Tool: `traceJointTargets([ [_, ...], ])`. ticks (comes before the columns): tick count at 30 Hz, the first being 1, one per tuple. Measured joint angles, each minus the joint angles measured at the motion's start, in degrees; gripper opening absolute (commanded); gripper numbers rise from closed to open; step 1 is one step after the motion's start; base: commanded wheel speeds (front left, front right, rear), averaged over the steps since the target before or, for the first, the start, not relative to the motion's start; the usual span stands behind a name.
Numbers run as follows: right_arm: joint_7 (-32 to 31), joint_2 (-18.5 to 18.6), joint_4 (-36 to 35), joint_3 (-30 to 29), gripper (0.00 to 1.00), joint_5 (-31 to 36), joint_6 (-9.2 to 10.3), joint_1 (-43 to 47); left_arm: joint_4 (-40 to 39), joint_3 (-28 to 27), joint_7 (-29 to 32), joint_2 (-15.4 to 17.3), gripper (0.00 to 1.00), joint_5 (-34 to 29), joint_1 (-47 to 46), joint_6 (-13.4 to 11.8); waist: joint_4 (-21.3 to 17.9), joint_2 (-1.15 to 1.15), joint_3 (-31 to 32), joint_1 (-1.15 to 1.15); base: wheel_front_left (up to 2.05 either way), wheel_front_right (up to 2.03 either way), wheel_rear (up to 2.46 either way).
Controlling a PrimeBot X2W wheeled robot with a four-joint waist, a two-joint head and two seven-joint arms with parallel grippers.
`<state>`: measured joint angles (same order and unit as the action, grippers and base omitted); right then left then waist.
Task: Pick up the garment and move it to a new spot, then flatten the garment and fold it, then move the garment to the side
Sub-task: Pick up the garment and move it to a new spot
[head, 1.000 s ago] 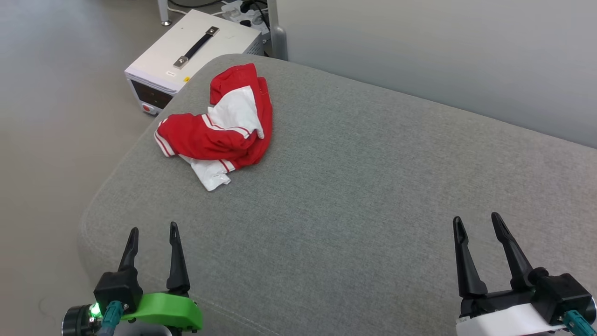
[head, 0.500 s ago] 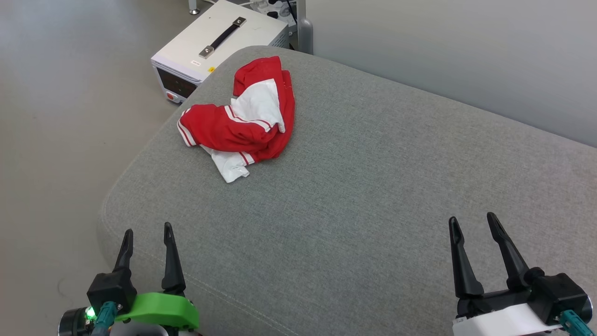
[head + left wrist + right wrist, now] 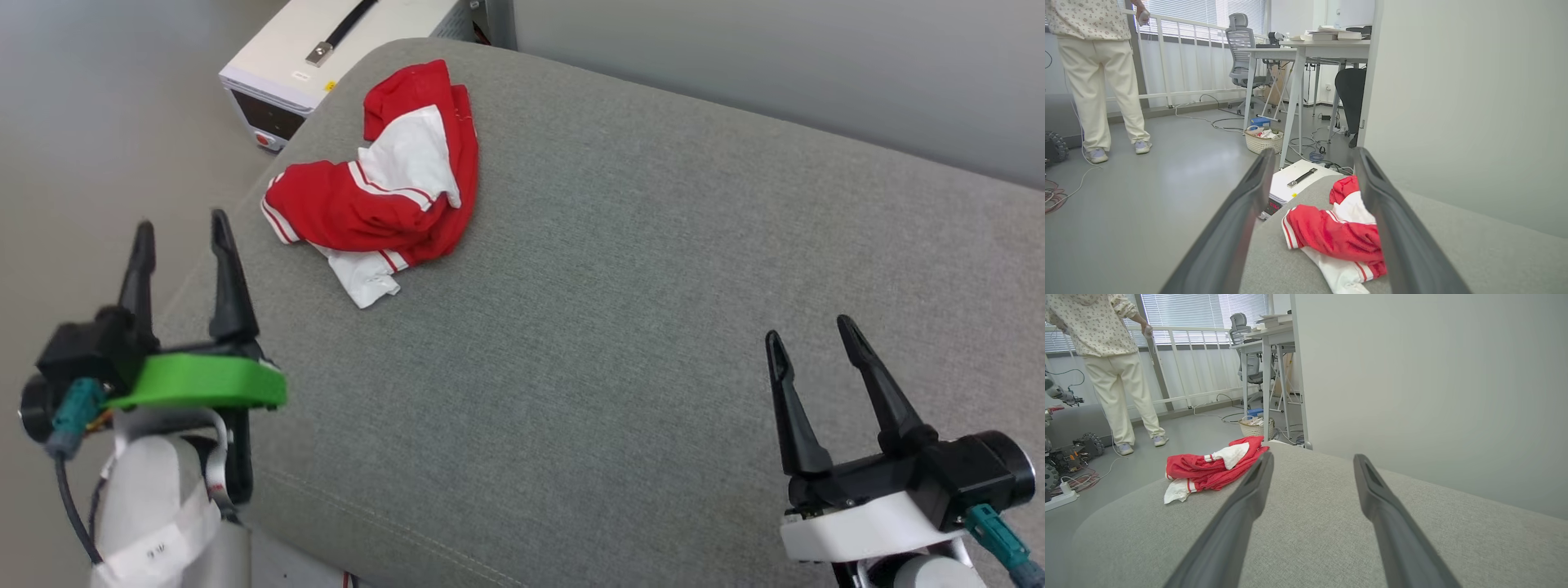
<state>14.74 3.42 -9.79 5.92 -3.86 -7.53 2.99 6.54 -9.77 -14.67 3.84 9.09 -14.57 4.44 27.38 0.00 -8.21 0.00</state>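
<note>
The garment (image 3: 384, 196), red with white sleeves and striped trim, lies crumpled near the far left corner of a grey upholstered surface (image 3: 620, 310). No print shows on it. My left gripper (image 3: 181, 237) stands open over the surface's left edge, a short way in front and left of the garment, empty. In the left wrist view the garment (image 3: 1331, 232) lies ahead between the two fingers (image 3: 1237, 220). My right gripper (image 3: 808, 339) is open and empty at the lower right, far from the garment (image 3: 1212, 467).
A white box with a black handle (image 3: 326, 57) sits on the floor beyond the surface's far left corner. A grey wall (image 3: 775, 65) runs along the back. A person (image 3: 1110, 355) stands on the floor farther off, near a desk (image 3: 1310, 53), a basket and cables.
My left gripper has risen and moved forward toward the garment. The head camera has shifted, so the whole scene sits differently. Both grippers stay open.
</note>
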Motion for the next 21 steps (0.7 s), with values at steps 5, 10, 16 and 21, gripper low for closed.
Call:
traceJointTargets([
  [5,0.0,1.98,-1.87,0.64,1.0,0.85,0.01,-2.56,3.36,-3.35,0.01,2.96,1.0,0.14,-10.4,1.58,-2.19,0.0,-3.52,0.0,0.0,0.0,0.0],
  [10,0.0,3.1,-4.02,1.27,1.0,1.71,0.01,-4.93,9.73,-3.97,0.01,7.56,1.0,1.4,-19.75,2.45,-4.58,0.0,-7.79,0.0,0.0,0.0,0.0],
  [16,0.01,3.92,-5.98,1.55,1.0,2.22,0.01,-7.15,21.71,3.61,3.82,15.21,1.0,8.03,-29.05,2.83,-7.26,0.0,-12.81,0.01,0.0,0.0,0.0],
  [21,0.0,4.41,-7.02,1.6,1.0,2.64,0.01,-8.44,27.89,12.48,15.7,20.81,1.0,18.48,-35.27,2.88,-9.3,0.0,-16.64,0.01,0.0,0.0,0.0],
])
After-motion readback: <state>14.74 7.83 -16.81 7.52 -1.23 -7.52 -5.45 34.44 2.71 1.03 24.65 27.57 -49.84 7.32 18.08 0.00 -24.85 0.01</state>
